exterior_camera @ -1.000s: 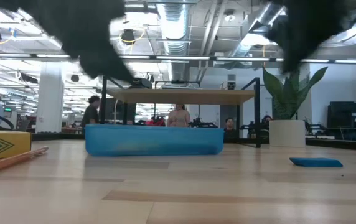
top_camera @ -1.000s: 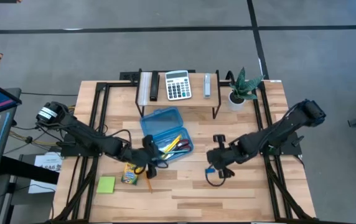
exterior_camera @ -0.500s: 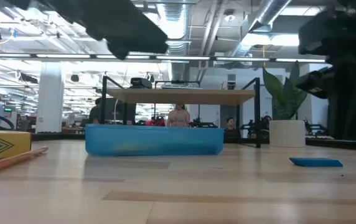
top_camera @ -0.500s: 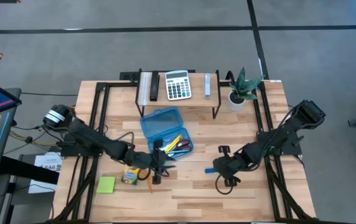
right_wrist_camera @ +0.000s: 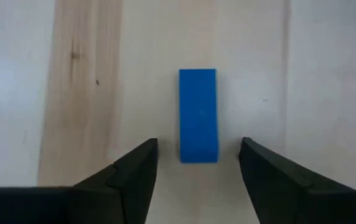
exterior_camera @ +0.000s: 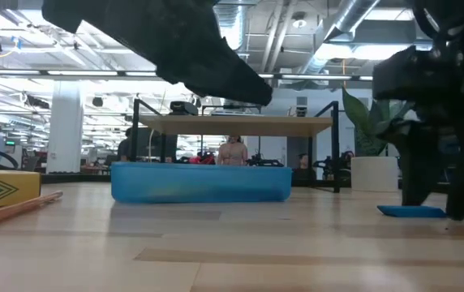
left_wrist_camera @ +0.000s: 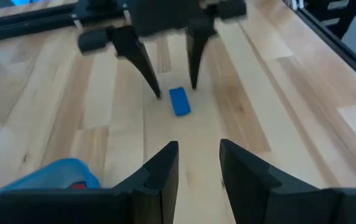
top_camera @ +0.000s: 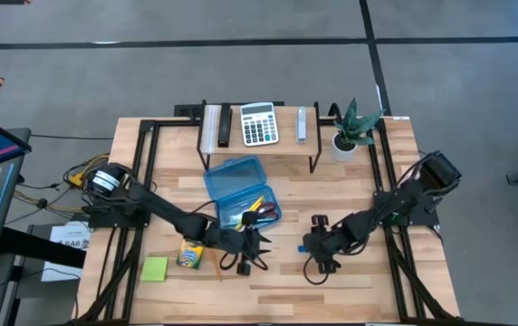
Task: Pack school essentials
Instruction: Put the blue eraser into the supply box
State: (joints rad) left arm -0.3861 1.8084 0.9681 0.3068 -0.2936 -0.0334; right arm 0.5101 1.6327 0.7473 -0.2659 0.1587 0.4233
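The right gripper (right_wrist_camera: 196, 163), jaws spread wide, straddles the small blue eraser (right_wrist_camera: 198, 115) lying at the blue case's (top_camera: 242, 190) four o'clock, evidently lined up to pinch it.

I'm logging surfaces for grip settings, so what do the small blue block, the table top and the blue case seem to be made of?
The small blue rectangular eraser looks like matte rubber or vinyl: flat even colour, no glare. The pale wooden table top looks like jointed wood with a smooth finish: plank seams and grain show. The translucent blue plastic case looks like thin glossy plastic, since pencils show inside; the exact type is unclear.
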